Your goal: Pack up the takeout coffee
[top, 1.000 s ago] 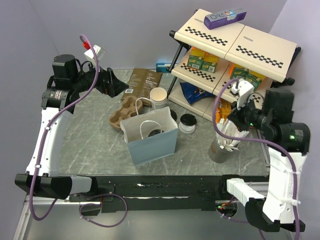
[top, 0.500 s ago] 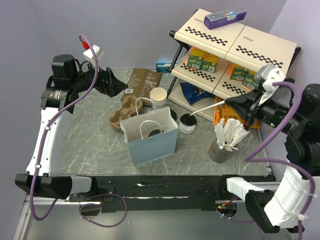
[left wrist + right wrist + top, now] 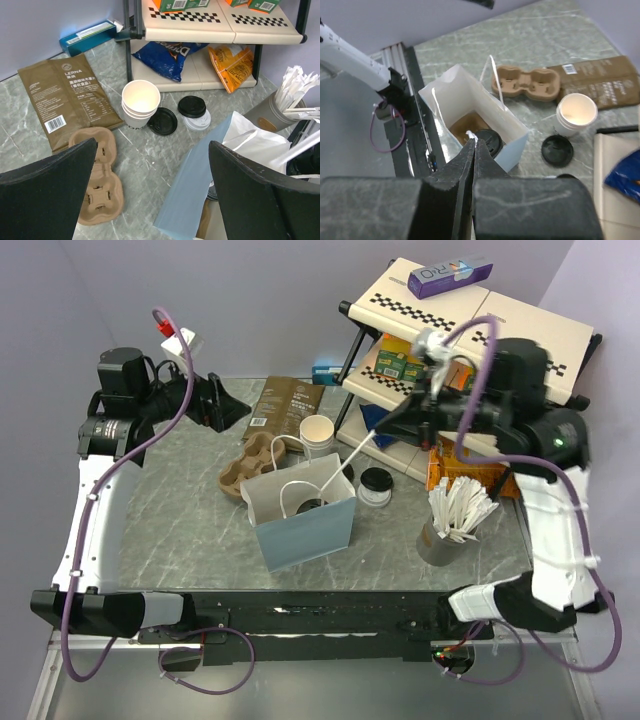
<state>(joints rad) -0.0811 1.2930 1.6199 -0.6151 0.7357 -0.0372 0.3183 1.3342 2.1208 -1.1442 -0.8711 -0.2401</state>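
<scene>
small white cup (image 3: 376, 486) with black lid stands on the bench (image 3: 180, 510) beside the blue bag (image 3: 310, 530). right tool (image 3: 383, 426) clenches a white straw (image 3: 350, 460); left tool (image 3: 232, 405) hangs released.

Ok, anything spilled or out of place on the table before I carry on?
Nothing spilled. One black lid lies loose on the table beside the stack of open cups, fitted to none. The bag stands upright with a lidded cup inside.

A robot lab staged as a café: plain lilac walls (image 3: 250, 300), marble-print tabletop (image 3: 180, 510), snack shelf (image 3: 500, 325).
</scene>
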